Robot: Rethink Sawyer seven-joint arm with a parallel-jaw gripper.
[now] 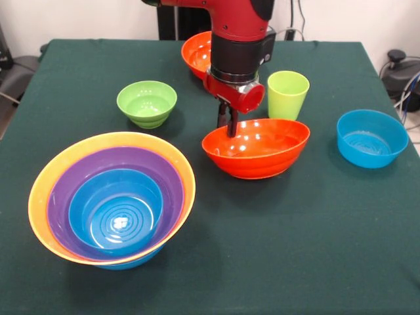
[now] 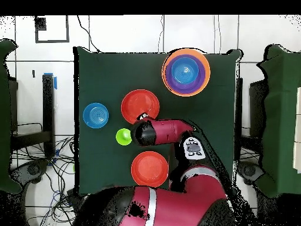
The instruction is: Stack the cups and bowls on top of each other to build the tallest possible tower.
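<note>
tower nearest, front left | fingers clamped on tilted red-orange bowl's rim

A green desk carries a nested tower, green bowl, cup, blue bowl and two red-orange bowls.

Items sitting on the dark green cloth-covered table, counted by kind:

- Lime-green tapered plastic tumbler: one.
- Small lime-green round plastic bowl: one.
- Glossy red-orange round plastic bowls: two, one lying near the middle, one partly hiding behind the arm.
- Blue round plastic bowls: one standing alone, at least one more nesting innermost in the stack.
- Purple bowl: one, nesting.
- Big orange bowl: one showing, nesting outermost.
</note>
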